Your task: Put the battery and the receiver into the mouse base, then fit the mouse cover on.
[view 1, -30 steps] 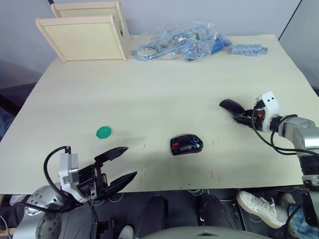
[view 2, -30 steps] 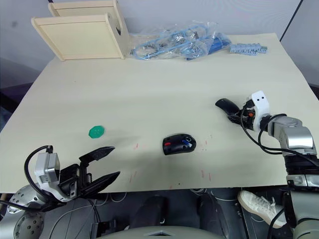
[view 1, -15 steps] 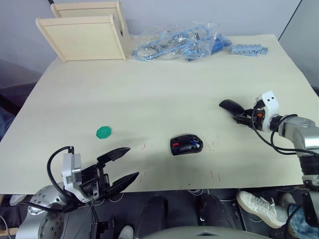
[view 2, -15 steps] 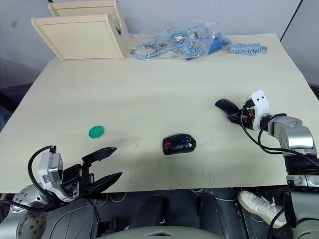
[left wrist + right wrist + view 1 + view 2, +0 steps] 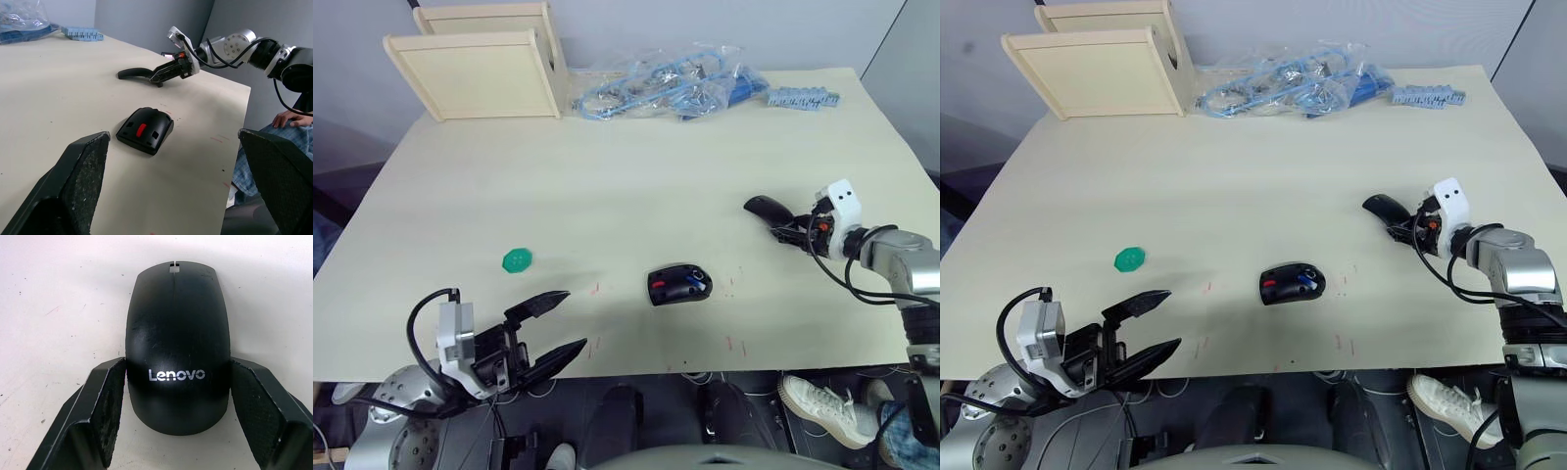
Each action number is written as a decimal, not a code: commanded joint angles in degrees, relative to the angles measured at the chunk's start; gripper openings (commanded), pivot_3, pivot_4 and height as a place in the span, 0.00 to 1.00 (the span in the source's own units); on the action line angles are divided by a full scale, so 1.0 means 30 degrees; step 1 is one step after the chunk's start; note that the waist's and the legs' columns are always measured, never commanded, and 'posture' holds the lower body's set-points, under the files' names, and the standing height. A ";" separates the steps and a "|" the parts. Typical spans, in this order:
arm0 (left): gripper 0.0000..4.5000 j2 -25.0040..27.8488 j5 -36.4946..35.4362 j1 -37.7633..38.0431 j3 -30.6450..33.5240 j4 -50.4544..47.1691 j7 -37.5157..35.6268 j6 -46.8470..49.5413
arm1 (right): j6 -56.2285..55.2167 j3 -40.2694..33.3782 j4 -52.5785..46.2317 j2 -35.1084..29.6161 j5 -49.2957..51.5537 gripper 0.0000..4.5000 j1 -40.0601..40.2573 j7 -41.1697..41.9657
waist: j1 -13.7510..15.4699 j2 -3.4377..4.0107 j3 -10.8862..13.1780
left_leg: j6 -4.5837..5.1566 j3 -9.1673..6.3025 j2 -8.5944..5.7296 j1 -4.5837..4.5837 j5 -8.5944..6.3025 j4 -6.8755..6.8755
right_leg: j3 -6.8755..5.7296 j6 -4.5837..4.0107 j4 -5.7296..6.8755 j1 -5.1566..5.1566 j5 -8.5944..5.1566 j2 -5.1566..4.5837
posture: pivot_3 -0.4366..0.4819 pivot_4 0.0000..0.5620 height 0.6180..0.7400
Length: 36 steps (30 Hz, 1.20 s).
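Near the right edge of the table [image 5: 607, 186], the right gripper [image 5: 168, 396] has its two fingers pressed on both sides of the mouse cover [image 5: 767, 208], which lies flat on the surface. At the front edge, the left gripper [image 5: 548, 328] hangs with its fingers spread wide and holds nothing, and the mouse base [image 5: 679, 284] sits between the two arms with bare table all around it. Blue of the battery [image 5: 697, 285] shows inside the base, a green disc [image 5: 517, 259] lies well apart to the left, and I cannot make out the receiver.
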 commanded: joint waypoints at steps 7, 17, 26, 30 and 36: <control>1.00 -0.0041 -0.0073 0.0071 0.0064 -0.0127 -0.0062 -0.0464 | 0.0229 -0.0569 -0.1232 -0.0402 0.0218 0.62 0.0043 0.0105 | 0.0002 0.0000 0.0002 | 0.0000 -0.0001 0.0000 -0.0001 0.0000 -0.0001 | -0.0001 0.0000 -0.0002 0.0000 0.0000 0.0000 | 0.48 0.27 1.00; 1.00 0.0265 -0.0404 -0.0065 0.0386 -0.0005 -0.0201 -0.0245 | 0.1469 -0.0858 -0.6016 -0.2649 0.2669 0.62 0.0900 0.3677 | 0.0036 0.0059 0.0053 | 0.0002 -0.0022 0.0006 -0.0020 -0.0001 -0.0004 | -0.0021 0.0001 -0.0019 -0.0005 -0.0001 -0.0002 | 0.48 0.27 1.00; 1.00 0.0878 -0.1343 -0.0353 0.0964 -0.0003 -0.0332 0.0471 | 0.1834 0.0556 -1.0154 -0.4793 0.4564 0.62 0.0244 0.7193 | 0.0007 0.0068 0.0090 | 0.0001 -0.0040 0.0018 -0.0019 -0.0001 -0.0004 | -0.0033 0.0004 -0.0030 -0.0007 -0.0003 0.0002 | 0.48 0.27 1.00; 1.00 0.0770 -0.1442 -0.0333 0.1141 -0.0132 -0.0207 0.0478 | 0.2286 0.1785 -1.1342 -0.4958 0.4822 0.62 -0.0848 0.7964 | 0.0008 0.0056 0.0103 | 0.0001 -0.0043 0.0019 -0.0015 -0.0002 -0.0002 | -0.0032 0.0004 -0.0032 -0.0006 -0.0003 -0.0001 | 0.48 0.27 1.00; 1.00 0.0770 -0.1576 -0.0017 0.1363 -0.0538 0.0171 0.0558 | 0.2415 0.4273 -1.1361 -0.4483 0.3877 0.62 -0.2959 0.8165 | 0.0046 0.0021 0.0130 | -0.0001 -0.0124 0.0017 -0.0024 -0.0002 -0.0002 | -0.0040 0.0002 -0.0044 -0.0007 -0.0003 -0.0014 | 0.48 0.27 1.00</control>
